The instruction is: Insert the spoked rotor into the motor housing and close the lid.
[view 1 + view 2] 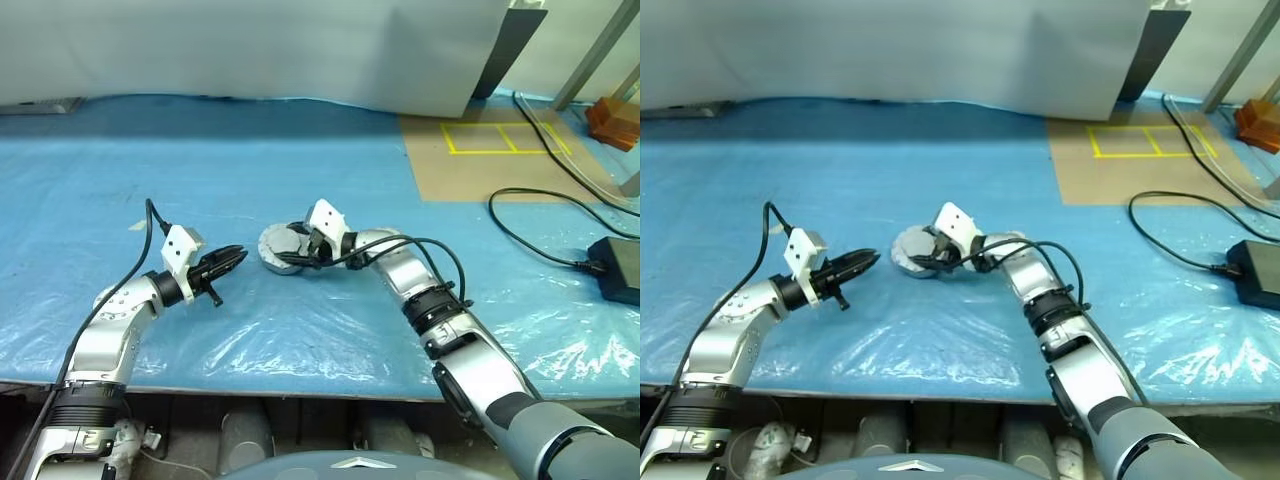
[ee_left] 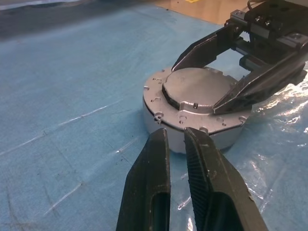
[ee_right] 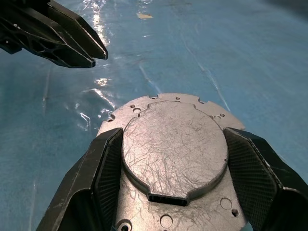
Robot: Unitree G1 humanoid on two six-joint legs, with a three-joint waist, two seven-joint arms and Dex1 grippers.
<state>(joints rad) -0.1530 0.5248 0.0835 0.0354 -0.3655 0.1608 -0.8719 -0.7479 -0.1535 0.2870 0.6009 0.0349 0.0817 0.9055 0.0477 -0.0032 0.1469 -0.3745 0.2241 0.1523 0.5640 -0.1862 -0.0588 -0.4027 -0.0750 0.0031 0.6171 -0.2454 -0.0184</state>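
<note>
On the blue sheet (image 1: 300, 150), the right pincer (image 3: 173, 159) grasps the lid (image 3: 174, 149); left pincer (image 2: 175, 139) clenched, empty.

The lid (image 3: 174, 149) sits on the motor housing (image 2: 192, 118), between the right gripper's (image 3: 174, 159) fingers (image 3: 108, 168).

We see a worktop with a blue plastic sheet (image 1: 250, 190) over it. A brown board (image 1: 480, 160) with yellow tape squares (image 1: 500, 138) lies far off. A black cable (image 1: 530, 235) runs to a black box (image 1: 615, 270).
</note>
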